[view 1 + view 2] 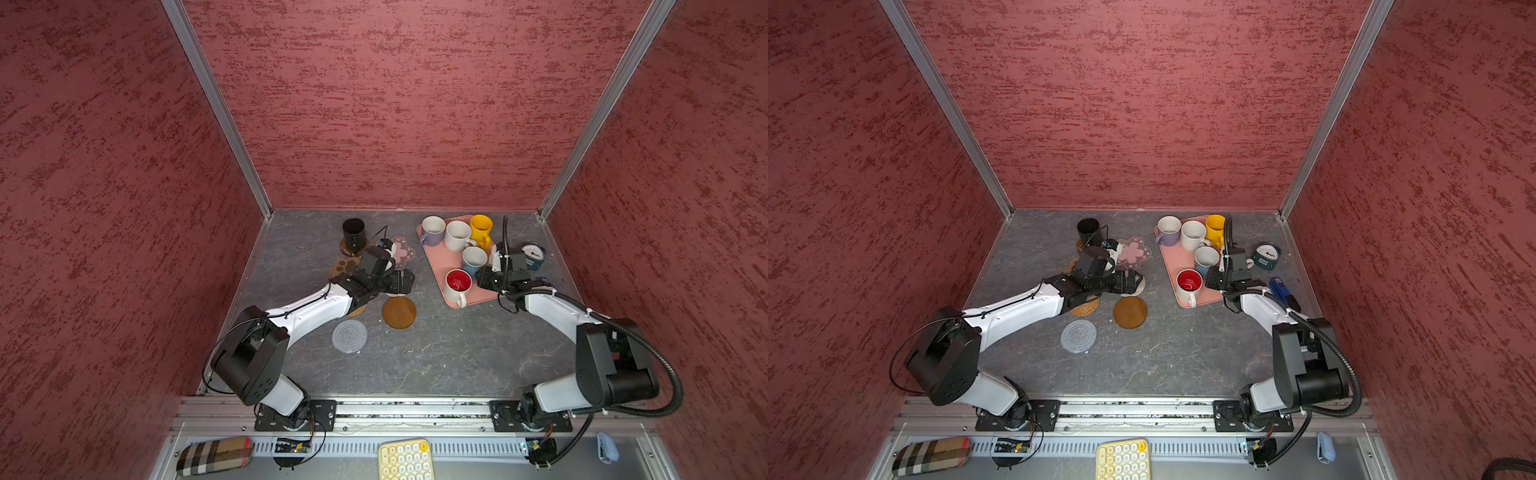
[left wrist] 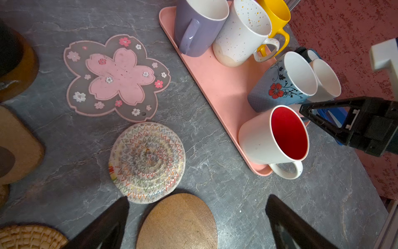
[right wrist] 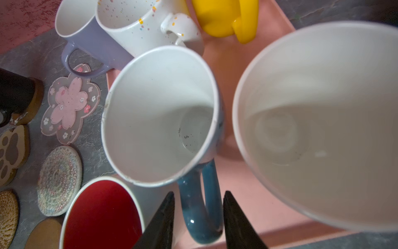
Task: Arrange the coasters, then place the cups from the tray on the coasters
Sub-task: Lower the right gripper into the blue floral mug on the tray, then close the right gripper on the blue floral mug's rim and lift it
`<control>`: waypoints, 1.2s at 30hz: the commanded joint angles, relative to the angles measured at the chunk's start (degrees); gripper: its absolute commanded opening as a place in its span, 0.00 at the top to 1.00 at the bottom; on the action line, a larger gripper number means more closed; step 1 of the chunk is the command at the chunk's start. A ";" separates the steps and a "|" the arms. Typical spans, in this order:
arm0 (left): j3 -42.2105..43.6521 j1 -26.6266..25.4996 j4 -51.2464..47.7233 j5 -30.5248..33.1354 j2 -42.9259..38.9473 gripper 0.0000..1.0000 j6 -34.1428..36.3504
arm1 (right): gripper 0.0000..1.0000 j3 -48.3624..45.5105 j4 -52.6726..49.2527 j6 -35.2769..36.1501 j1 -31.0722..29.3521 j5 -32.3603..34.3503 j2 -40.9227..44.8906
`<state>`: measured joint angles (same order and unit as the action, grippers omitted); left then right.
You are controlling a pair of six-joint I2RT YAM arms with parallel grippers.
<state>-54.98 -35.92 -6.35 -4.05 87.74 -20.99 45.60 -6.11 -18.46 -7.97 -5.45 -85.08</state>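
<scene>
Light blue cup [image 3: 159, 116] upright on pink tray [image 1: 436, 266], far right of grey marbled desk [image 1: 436, 357]. Right hand [image 3: 198, 192] straddles its handle; cannot tell whether grasped. Left hand [image 2: 197, 197] released, fingers wide, near brown coaster [image 2: 178, 224]. Red textured walls [image 1: 415, 104] on three sides.

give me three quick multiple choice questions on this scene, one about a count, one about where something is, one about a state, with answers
1. How many mugs stand on the pink tray? A four, B six, C eight
2. Where does the black mug stand? A on the pink tray, B on a brown round coaster, C on the flower coaster
3. How is the left tool? A shut on a mug, B shut on a coaster, C open and empty

Answers: 1 B, six mugs show on it in the left wrist view; 2 B, the brown disc shows around its base in both top views; 3 C, its jaws stand wide apart, gripping nothing.
</scene>
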 commanded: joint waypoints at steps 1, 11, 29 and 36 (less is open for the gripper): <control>0.84 0.33 1.16 -0.58 -1.43 0.00 0.07 | 0.62 2.00 -0.31 1.28 -0.67 2.36 -1.37; 1.62 1.42 1.43 -0.91 -1.83 0.00 -0.19 | 0.74 3.56 0.40 1.85 -2.02 4.49 -3.97; 1.89 1.76 -0.22 -0.25 -4.71 0.00 -0.56 | 0.98 6.43 -0.31 3.56 -4.05 6.60 -4.75; 2.25 1.73 -1.64 0.93 -7.10 0.00 -0.63 | 1.00 8.85 -1.02 4.12 -4.63 6.92 -4.70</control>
<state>-53.41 -34.39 -6.68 -3.97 82.13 -21.21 51.16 -8.86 -15.84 -11.81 -0.12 -89.95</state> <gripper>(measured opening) 0.996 0.174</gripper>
